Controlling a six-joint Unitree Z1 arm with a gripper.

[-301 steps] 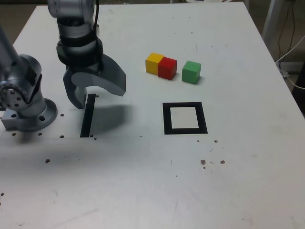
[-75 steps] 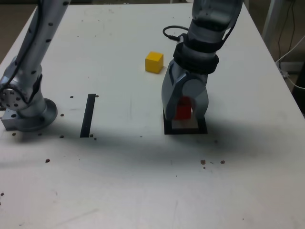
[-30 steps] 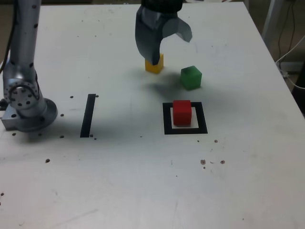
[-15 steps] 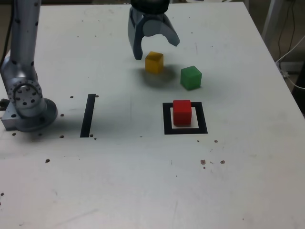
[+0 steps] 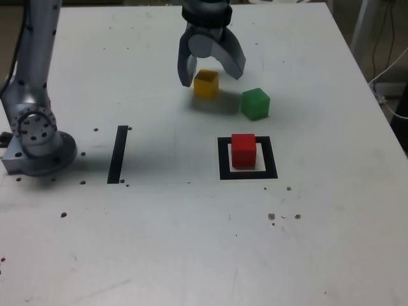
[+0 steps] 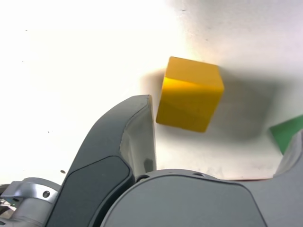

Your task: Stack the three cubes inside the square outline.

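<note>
the pincer (image 5: 211, 69) hangs spread wide and empty over the yellow cube (image 5: 206, 83) at the far side of the surface (image 5: 191, 242), one jaw on each side, apparently lining up a grasp. the red cube (image 5: 243, 150) sits inside the square outline (image 5: 222, 159) as the base; the green cube (image 5: 255, 103) waits just right of yellow in the exterior view.
</note>
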